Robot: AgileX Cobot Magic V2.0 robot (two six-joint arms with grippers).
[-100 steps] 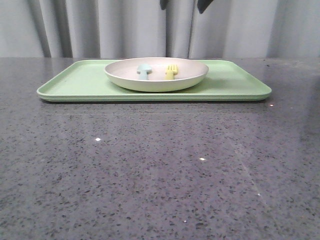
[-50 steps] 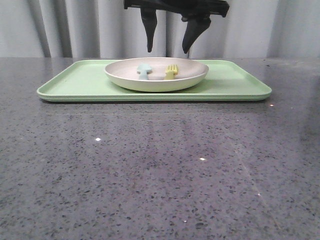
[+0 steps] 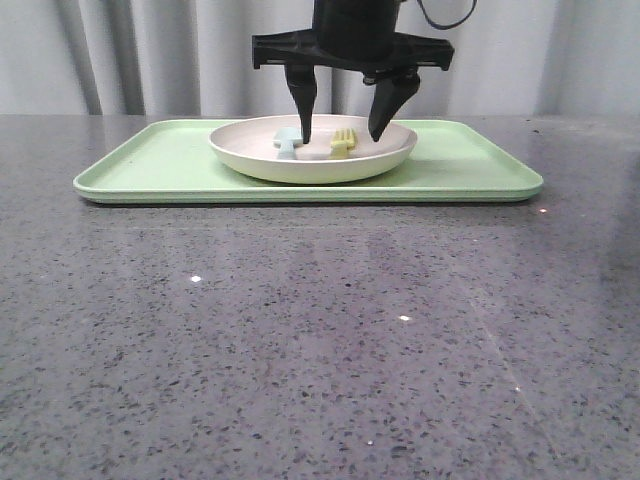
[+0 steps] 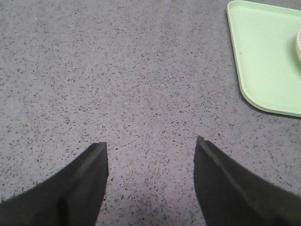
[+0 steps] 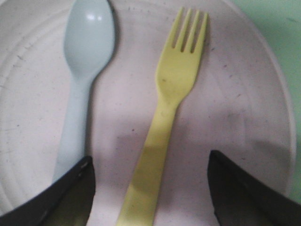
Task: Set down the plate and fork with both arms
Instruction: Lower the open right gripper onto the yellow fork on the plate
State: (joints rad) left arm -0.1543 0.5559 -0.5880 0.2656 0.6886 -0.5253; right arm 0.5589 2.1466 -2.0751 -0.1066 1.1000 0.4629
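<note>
The cream-white plate [image 3: 312,160] rests on the light-green tray [image 3: 160,165]. Inside the plate lie the yellow fork [image 3: 343,143] and a pale blue spoon [image 3: 287,141]. My right gripper [image 3: 340,133] hangs open over the plate, one finger either side of the fork. In the right wrist view the fork [image 5: 165,120] runs between the open jaws of the right gripper [image 5: 149,162], untouched, with the spoon [image 5: 82,80] beside one finger on the plate [image 5: 235,117]. My left gripper [image 4: 150,143] is open above bare table, holding nothing.
The tray's corner [image 4: 263,61] lies off to one side of the left gripper. Grey speckled tabletop [image 3: 320,330] stretches in front of the tray. Grey curtains [image 3: 150,55] hang behind the table.
The right gripper has come down from above the frame until its open fingers are inside the plate, straddling the fork. Plate, fork and spoon have not moved.
</note>
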